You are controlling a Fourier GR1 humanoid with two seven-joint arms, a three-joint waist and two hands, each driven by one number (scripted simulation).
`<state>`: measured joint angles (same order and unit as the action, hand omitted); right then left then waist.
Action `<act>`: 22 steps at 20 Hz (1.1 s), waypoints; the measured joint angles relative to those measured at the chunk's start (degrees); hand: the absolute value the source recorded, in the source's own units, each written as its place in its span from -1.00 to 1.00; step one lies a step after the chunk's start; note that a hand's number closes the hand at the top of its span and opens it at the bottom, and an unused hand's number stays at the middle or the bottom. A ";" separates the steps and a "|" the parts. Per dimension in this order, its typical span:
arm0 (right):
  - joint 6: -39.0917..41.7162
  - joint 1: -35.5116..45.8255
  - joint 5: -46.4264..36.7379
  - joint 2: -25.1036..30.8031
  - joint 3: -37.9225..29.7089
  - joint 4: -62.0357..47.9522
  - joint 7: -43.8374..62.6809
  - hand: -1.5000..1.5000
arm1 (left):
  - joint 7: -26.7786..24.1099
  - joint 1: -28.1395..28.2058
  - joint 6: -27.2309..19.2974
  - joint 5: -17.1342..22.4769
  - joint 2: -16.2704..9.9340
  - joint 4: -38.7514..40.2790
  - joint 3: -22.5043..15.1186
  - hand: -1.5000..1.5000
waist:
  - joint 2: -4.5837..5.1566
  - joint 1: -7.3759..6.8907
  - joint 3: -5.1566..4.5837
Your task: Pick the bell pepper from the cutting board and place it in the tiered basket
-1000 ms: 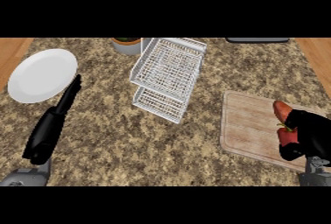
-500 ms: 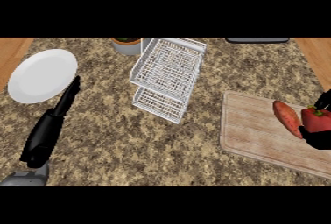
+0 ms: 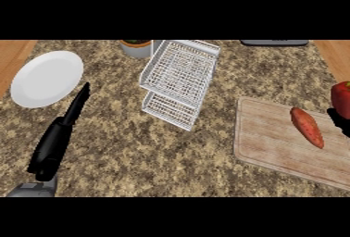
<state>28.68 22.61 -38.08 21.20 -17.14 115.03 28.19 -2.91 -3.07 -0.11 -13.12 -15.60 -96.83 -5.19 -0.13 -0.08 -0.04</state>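
Head view: 1 bell pepper [image 3: 342,98] w/ right hand [image 3: 340,121], fingers unclear; left hand [image 3: 57,139] fingers straight.

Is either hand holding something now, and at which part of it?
The right hand, mostly out of view, seems to hold the red bell pepper from its lower side. The left hand holds nothing.
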 measured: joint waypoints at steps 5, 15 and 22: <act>1.88 12.04 1.10 -1.83 4.13 -2.10 8.77 1.00 | -0.83 -1.17 0.61 -0.32 0.40 1.80 0.58 0.00 | 0.08 -0.35 -0.03; -3.22 34.36 -3.20 -9.40 11.44 -19.33 20.46 1.00 | 0.05 -3.36 2.01 -0.35 0.68 2.56 1.79 0.00 | 0.22 -0.91 -0.03; -11.10 43.44 -5.07 -13.92 11.55 -37.45 18.66 1.00 | -0.55 -2.23 1.90 -1.35 1.72 1.83 1.11 0.00 | 0.38 -1.32 -0.02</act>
<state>17.58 66.05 -43.15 7.28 -5.60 77.59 46.84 -3.46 -5.30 1.79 -14.47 -13.89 -95.00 -4.07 0.25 -1.40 -0.06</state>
